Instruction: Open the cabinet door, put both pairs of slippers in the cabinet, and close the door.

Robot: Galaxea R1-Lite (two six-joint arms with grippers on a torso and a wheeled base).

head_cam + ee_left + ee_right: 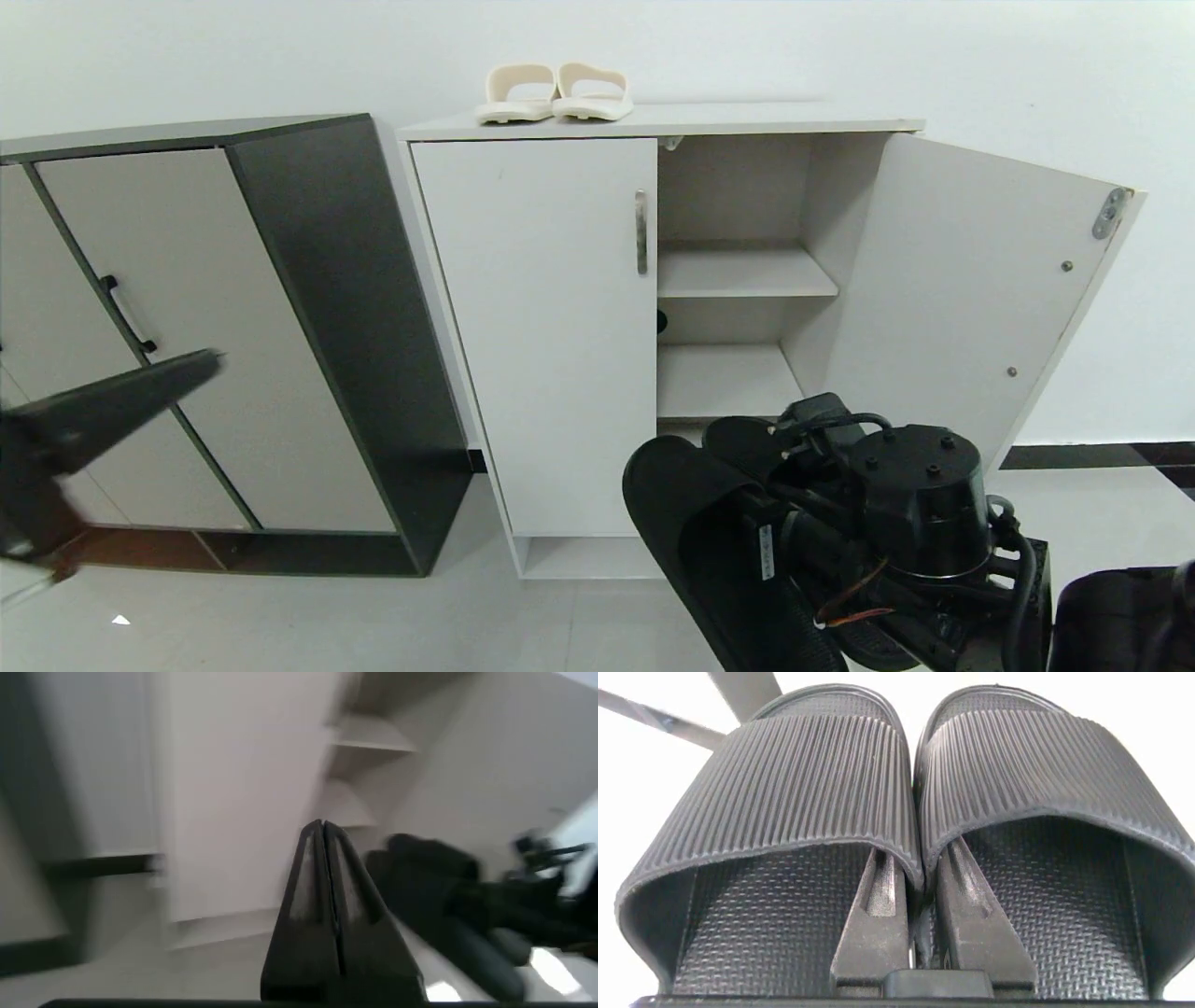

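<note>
Right tool (915, 863) grips the black slippers (822, 775). One finger (873, 924) sits inside each slipper under its ribbed strap, and the two neighbouring strap walls are pinched between the fingers. In the head view the pair (691, 523) hangs side by side at the lower centre-right of the frame, just in front of the cabinet (537, 327) and outside it.

The white cabinet fills the middle of the frame. Its right door (962, 289) is swung wide open towards the right, and its left door (551, 373), with a metal handle (640, 231) along its inner edge, is shut. Behind the open door two bare shelves show, an upper one (742, 271) and a lower one (724, 378). The pale slippers (555, 93) lie together on the cabinet's top, near its left end, at the upper centre of the frame.

The left tool (201, 364) is at the lower left of the frame, its fingers (308, 887) pressed together with nothing between them. It shows against a dark cabinet (345, 308) with closed light doors, which stands just left of the white one. Both cabinets stand on a pale floor (280, 616).
</note>
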